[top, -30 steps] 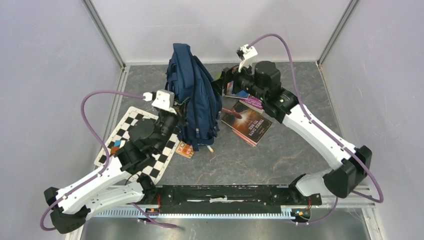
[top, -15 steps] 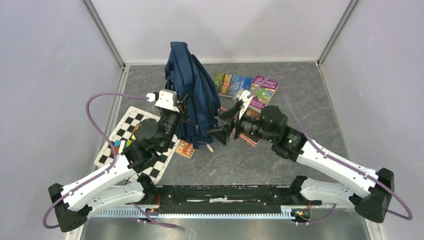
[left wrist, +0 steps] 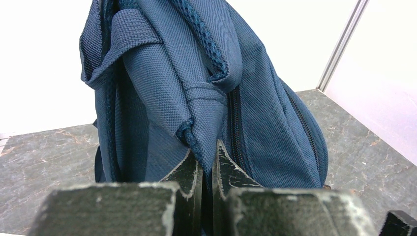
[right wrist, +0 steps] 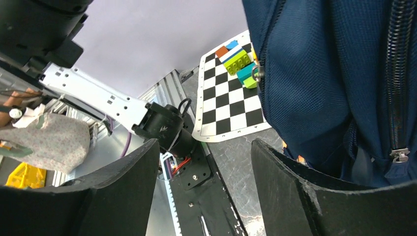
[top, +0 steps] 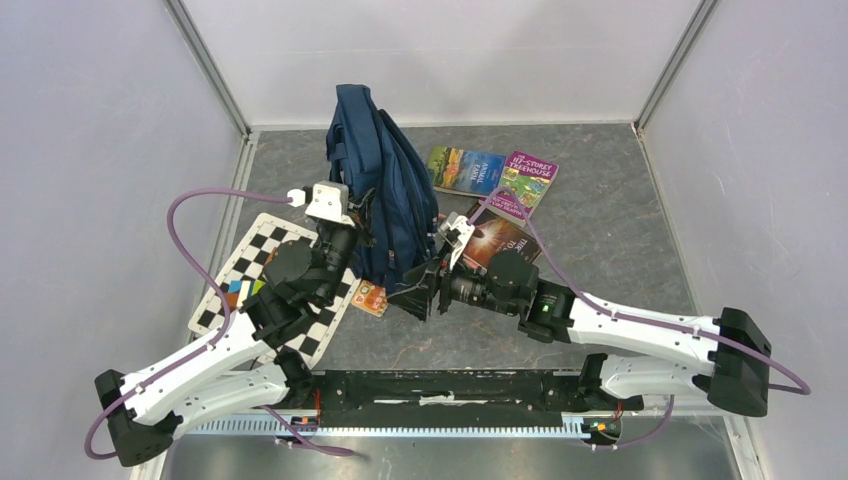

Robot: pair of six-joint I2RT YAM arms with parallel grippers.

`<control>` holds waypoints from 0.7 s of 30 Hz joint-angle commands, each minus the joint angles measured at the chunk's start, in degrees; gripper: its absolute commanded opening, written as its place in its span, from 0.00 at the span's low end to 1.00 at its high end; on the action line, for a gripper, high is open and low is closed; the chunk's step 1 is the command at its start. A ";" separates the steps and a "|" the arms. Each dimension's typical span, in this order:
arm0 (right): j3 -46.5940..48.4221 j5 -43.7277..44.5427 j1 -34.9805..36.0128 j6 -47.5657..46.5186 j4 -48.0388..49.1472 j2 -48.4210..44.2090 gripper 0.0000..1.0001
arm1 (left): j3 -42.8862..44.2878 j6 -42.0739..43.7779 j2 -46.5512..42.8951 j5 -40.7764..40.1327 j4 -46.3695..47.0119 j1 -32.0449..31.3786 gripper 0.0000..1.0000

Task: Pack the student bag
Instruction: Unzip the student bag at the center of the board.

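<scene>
Student bag (top: 385,190) clamped in left tool (left wrist: 206,150); right tool (right wrist: 204,147), jaws apart, beside it.

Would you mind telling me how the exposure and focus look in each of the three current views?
Left wrist view: the wall behind the navy-blue fabric backpack is blown out white, its weave crisp, the black left gripper soft. Right wrist view: the black right gripper is dim and blurred, the checkerboard mat sharp. Top external view: even light, no glare.
</scene>
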 commanded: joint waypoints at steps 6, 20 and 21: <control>-0.31 8.52 0.57 3.12 6.41 3.52 0.72 | -0.43 3.06 -1.28 -1.77 2.95 0.65 0.02; -0.11 14.52 0.49 1.57 13.48 8.39 0.56 | -0.95 2.20 -3.01 -0.67 3.43 0.65 0.02; 0.17 14.05 0.45 2.15 13.67 9.04 0.54 | -0.96 2.21 -3.16 -0.70 3.36 0.65 0.02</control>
